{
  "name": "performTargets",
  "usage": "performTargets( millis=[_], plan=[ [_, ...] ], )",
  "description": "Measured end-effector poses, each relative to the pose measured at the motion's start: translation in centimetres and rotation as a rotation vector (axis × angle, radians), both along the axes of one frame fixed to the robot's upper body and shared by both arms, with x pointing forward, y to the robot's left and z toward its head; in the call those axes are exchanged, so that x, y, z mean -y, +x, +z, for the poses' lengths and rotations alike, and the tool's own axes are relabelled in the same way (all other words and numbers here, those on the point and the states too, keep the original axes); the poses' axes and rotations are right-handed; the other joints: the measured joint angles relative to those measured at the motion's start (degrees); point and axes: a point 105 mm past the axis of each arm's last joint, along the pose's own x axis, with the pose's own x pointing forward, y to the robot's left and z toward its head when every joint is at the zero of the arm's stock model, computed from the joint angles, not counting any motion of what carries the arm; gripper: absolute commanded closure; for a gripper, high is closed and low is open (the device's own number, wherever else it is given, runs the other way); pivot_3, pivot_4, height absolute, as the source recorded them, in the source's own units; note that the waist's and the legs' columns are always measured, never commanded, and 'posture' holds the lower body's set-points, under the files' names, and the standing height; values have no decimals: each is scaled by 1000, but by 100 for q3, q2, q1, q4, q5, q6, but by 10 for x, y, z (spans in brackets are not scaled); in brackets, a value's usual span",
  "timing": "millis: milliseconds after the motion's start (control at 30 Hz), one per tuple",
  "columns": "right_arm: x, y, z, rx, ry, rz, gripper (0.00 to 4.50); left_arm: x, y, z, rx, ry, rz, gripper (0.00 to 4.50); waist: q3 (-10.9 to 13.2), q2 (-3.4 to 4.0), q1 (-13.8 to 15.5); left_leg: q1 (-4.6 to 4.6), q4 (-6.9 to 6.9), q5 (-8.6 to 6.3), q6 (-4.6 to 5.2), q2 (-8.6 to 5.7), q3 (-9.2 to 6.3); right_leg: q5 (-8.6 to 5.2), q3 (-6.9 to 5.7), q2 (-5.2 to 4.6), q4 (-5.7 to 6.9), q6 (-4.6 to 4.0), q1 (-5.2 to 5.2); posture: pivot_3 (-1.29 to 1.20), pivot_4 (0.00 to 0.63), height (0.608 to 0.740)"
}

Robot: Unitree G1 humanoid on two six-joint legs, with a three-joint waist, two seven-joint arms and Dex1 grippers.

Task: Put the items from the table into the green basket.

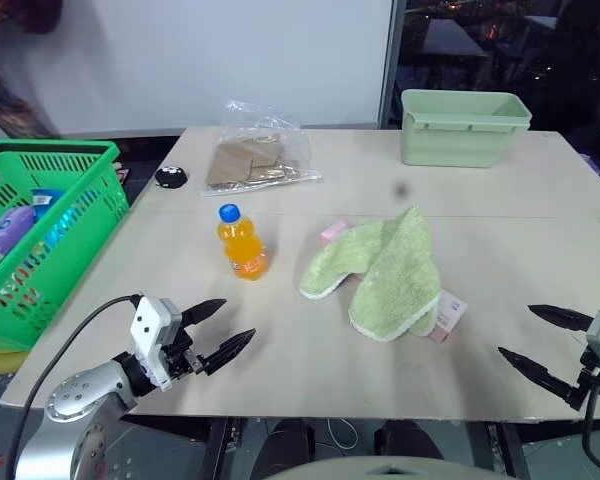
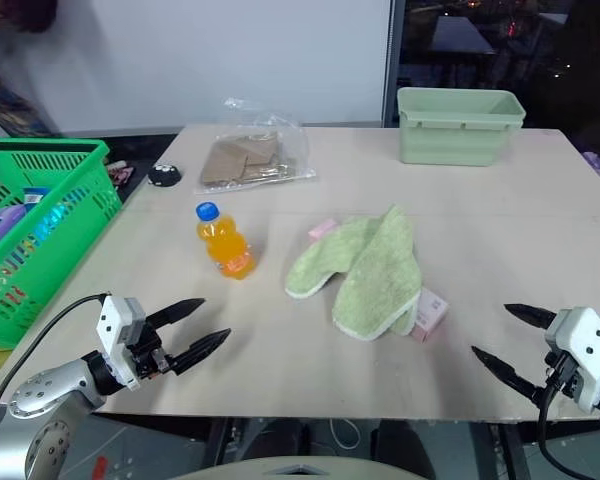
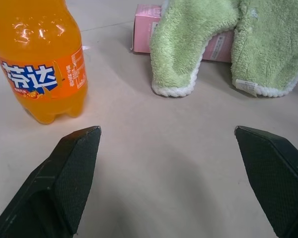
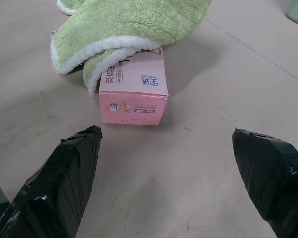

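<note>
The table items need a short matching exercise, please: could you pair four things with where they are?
Things:
1. orange bottle
2. pink carton
3. pale green tub
4. green basket

Places:
A. at the table's far right corner
B. beside the table's left edge
C. partly under the green cloth
D. upright, left of the cloth

Pairs: 1-D, 2-C, 3-A, 4-B

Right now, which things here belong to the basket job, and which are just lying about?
Job:
- orange bottle
- pink carton, partly under the green towel
- plastic bag of brown packets
- small black thing
- green basket
- table

Lying about:
- pale green tub
</note>
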Motion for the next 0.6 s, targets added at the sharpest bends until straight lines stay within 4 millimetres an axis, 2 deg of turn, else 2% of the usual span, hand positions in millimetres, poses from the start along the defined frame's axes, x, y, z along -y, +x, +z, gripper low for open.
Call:
performTargets(
  millis=[33, 100, 167, 200, 300, 467, 567, 600],
  plan=[
    [0, 0, 0, 0, 0, 0, 19, 0, 0, 0, 0, 0, 0, 0, 0, 0, 0, 0, 0, 0, 0, 0, 0, 0, 0, 0, 0, 0, 0, -45, 0, 740],
    [-11, 17, 7, 24, 69, 8, 19, -3, 0, 0, 9, -6, -28, 0, 2, 0, -40, 9, 4, 0, 0, 12, 21, 6, 11, 9, 4, -9, 1, -38, 0, 740],
    [-40, 41, 21, 47, 160, 67, 19, -2, 5, 6, 51, -14, -81, 0, 4, -1, -95, 16, 4, -1, -1, 19, 23, 12, 10, 9, 3, -16, 0, -31, 0, 740],
    [-53, 46, 27, 50, 182, 102, 19, 0, 7, 9, 71, -17, -107, 0, 4, 1, -104, 17, 4, 0, -1, 20, 23, 12, 9, 9, 3, -16, -3, -24, 0, 740],
    [-75, 60, 35, 27, 215, 138, 19, 5, 2, 12, 92, -22, -168, 0, -4, -13, -66, 3, 4, 12, 27, 19, 31, 11, 12, 8, -3, -16, -6, -18, 0, 740],
    [-96, 90, 46, -5, 196, 135, 19, 17, -3, 16, 118, -14, -232, 0, -3, -16, 33, -11, 1, 2, 48, 18, 33, 24, 17, 14, -3, -38, -16, 21, 0, 740],
    [-110, 115, 41, -80, 181, 117, 19, 30, -6, 28, 147, -8, -301, 0, -1, -13, 37, -6, -1, 2, 49, 23, 33, 24, 17, 21, -2, -40, -16, 39, 0, 740],
    [-110, 116, 40, -86, 181, 115, 19, 31, -6, 29, 151, -8, -306, 0, -1, -14, 42, -6, -1, 2, 48, 24, 33, 24, 16, 21, -2, -39, -16, 47, 0, 740]
  ],
)
